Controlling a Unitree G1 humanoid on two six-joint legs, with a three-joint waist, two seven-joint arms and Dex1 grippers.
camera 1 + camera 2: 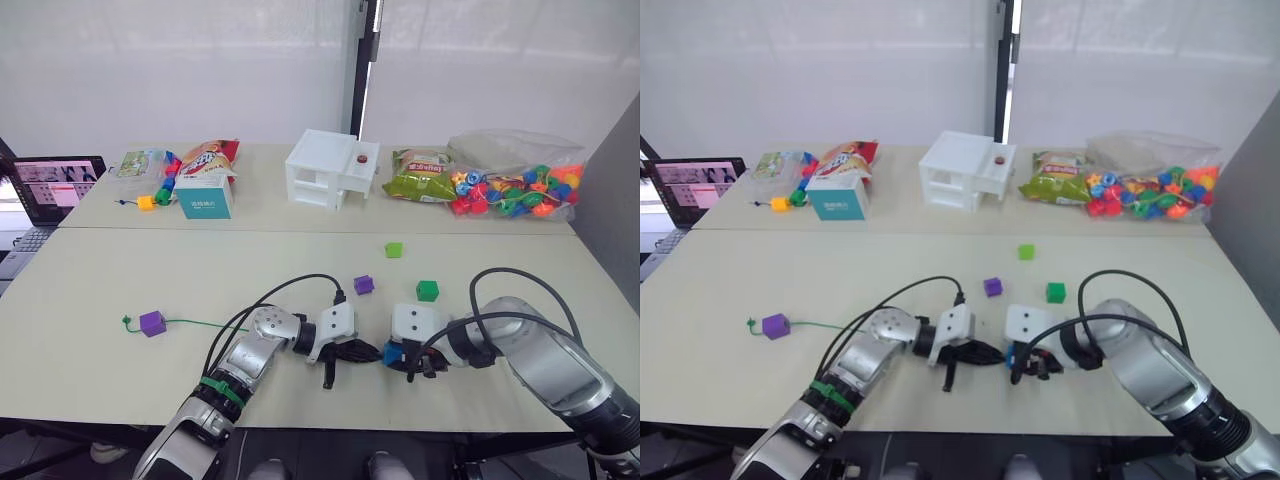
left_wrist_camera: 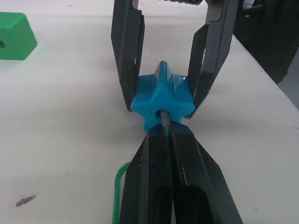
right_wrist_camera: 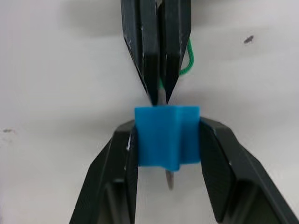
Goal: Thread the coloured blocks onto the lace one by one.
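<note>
You have five blocks — two purple [image 1: 152, 323], two green [image 1: 427, 290], one blue [image 2: 162, 101] clamped in your right gripper [image 3: 168, 140]; left gripper [image 2: 164, 135] pinches the lace [image 1: 195, 322] tip.

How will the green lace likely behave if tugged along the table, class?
Probably floppy: the lace lies in a loose curve across the table. Its silvery tip looks stiff, poking straight through the blue block. The threaded purple block would likely drag along.

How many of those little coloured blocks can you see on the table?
5. One purple block already sits on the green lace at left; loose are a purple block, a dark green block and a light green block; the right gripper holds the blue block.
</note>
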